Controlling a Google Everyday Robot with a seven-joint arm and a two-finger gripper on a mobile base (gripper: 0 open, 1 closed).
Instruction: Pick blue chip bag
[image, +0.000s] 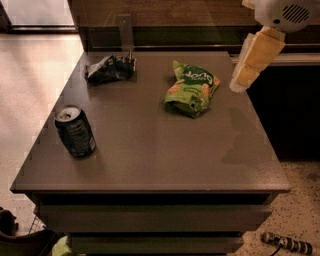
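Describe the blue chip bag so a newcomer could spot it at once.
On the grey table, look to the far left corner: the blue chip bag lies there, far from the claw hanging over the right edge. It is small, crumpled and near-black with whitish glints, unlike the bright green bag or upright can.

No wording can be read for certain. The green chip bag carries white lettering too unclear to spell out, and the print on the blue chip bag and the can is illegible. The gripper hangs over the table's far right edge.
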